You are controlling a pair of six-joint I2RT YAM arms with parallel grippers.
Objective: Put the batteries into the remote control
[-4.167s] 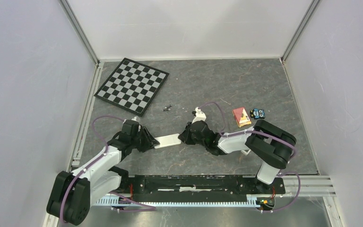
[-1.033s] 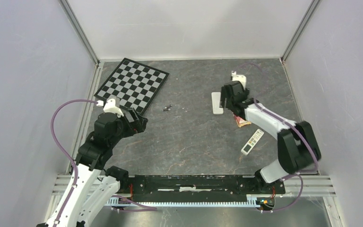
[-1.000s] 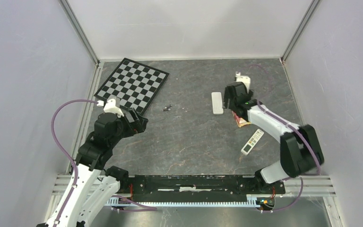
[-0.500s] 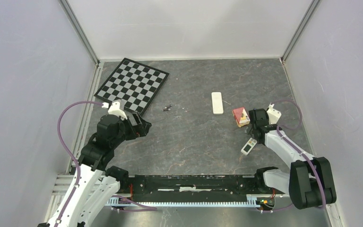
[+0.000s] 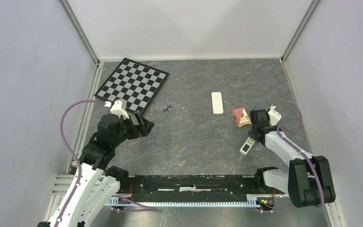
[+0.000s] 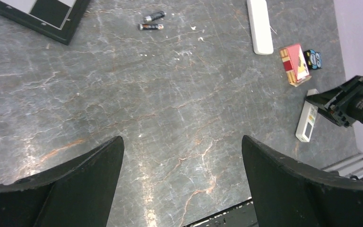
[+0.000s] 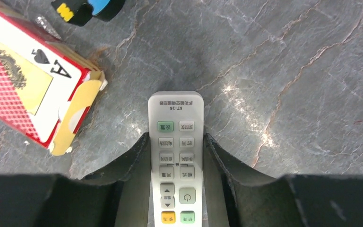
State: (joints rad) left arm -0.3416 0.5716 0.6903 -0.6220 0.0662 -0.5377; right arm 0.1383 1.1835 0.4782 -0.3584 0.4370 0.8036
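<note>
A white remote control [image 7: 176, 137] with grey, green and yellow keys lies face up on the table [image 5: 184, 137], right of centre [image 5: 247, 145]. My right gripper [image 7: 176, 138] is shut on it, one finger pressed to each long side. The key end sticks out past the fingertips. A second, plain white remote [image 5: 217, 102] lies apart at the back [image 6: 259, 26]. Two small dark batteries [image 6: 152, 21] lie side by side near the chessboard [image 5: 167, 108]. My left gripper [image 6: 182, 156] hangs open over bare table at the left [image 5: 144, 126], holding nothing.
A red playing-card box [image 7: 28, 80] sits just beside the gripped remote [image 5: 240, 116], with a small blue and black toy [image 6: 315, 59] behind it. A chessboard [image 5: 132, 85] lies at the back left. Metal rails run along the table's sides and near edge.
My right arm swung away from the plain white remote at the back, came down at the right on the keyed remote, and its jaws closed on it. The left arm rose and its jaws opened.
</note>
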